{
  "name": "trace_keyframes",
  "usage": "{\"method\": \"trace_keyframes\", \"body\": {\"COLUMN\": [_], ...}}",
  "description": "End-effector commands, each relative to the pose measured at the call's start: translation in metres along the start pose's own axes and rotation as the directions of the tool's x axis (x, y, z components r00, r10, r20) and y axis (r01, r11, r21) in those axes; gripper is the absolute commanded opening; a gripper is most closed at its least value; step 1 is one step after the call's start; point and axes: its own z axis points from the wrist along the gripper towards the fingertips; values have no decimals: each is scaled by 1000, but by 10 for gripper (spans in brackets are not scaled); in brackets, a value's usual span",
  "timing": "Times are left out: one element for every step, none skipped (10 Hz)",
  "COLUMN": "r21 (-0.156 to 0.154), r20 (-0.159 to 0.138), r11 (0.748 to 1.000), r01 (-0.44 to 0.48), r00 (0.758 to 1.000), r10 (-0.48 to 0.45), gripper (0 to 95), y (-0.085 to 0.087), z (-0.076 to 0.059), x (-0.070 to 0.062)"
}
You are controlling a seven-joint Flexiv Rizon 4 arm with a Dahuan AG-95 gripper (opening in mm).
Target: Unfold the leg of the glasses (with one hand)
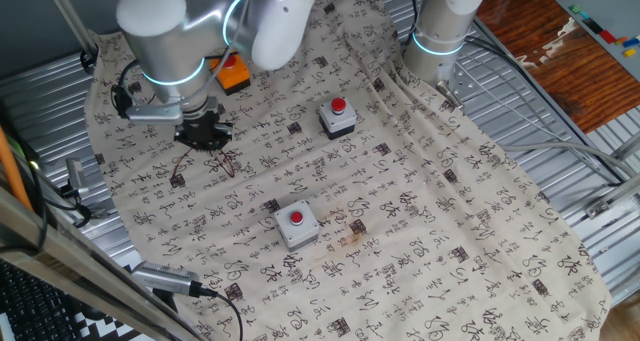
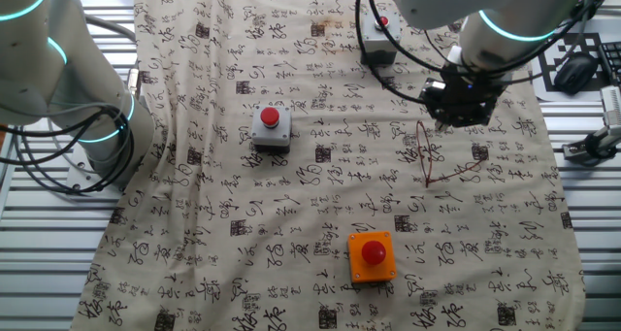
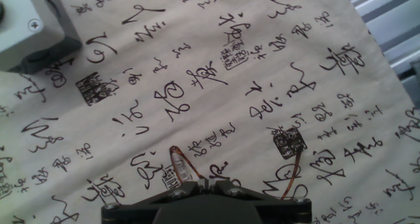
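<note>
Reddish-brown wire glasses [image 2: 441, 156] lie on the printed cloth [image 2: 291, 205], directly beneath the gripper [image 2: 458, 117] near the cloth's edge. In the hand view the two fingertips meet at the bottom margin with part of the frame [image 3: 180, 168] just beside them; they do not clamp the frame. Two grey button boxes [image 1: 296, 224] and an orange one [image 2: 373, 255] stand well apart from it.

Setting: a robotics lab is indicated.
Evidence near the gripper [image 2: 456, 117]: red-button boxes [image 1: 337, 118], calligraphy cloth [image 1: 420, 221], corrugated metal table [image 1: 545, 121], and a second robot arm [image 2: 58, 69] are seen.
</note>
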Motion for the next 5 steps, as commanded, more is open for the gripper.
{"method": "trace_keyframes", "body": {"r21": [-4, -3, -2, 0, 1], "r20": [-5, -5, -5, -8, -11], "r11": [1000, 1000, 1000, 1000, 1000], "r01": [16, 17, 17, 13, 14], "r00": [1000, 1000, 1000, 1000, 1000], "r10": [-16, -17, -17, -13, -14], "gripper": [0, 0, 0, 0, 0], "y": [-3, -4, -5, -5, -2], "z": [3, 7, 11, 13, 15], "x": [0, 0, 0, 1, 3]}}
